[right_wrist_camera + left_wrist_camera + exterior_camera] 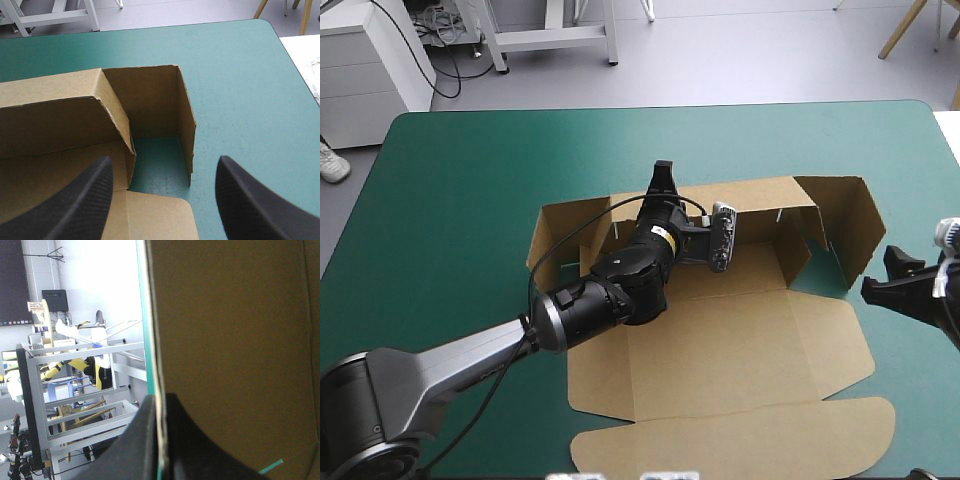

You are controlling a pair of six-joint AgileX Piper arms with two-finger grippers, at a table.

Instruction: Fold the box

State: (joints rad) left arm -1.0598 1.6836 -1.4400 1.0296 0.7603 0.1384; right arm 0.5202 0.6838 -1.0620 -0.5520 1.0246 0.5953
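The brown box point(720, 340) lies in the middle of the teal-green table with its base and lid flat, its far wall point(760, 200) raised and its end flaps standing. My left gripper point(663, 180) reaches across the base to the top edge of the far wall. In the left wrist view the wall point(230, 340) fills the right half of the picture and the left gripper point(159, 399) is shut on its edge. My right gripper point(898, 275) hovers open just off the box's right end. Ahead of the right gripper point(164, 160) stands the right end flap point(184, 120), untouched.
The lid's rounded tuck flap point(740, 445) lies flat close to the table's near edge. Bare teal-green cover point(450, 200) stretches left of the box and beyond the far wall. A white cabinet point(365, 60) stands off the far left corner.
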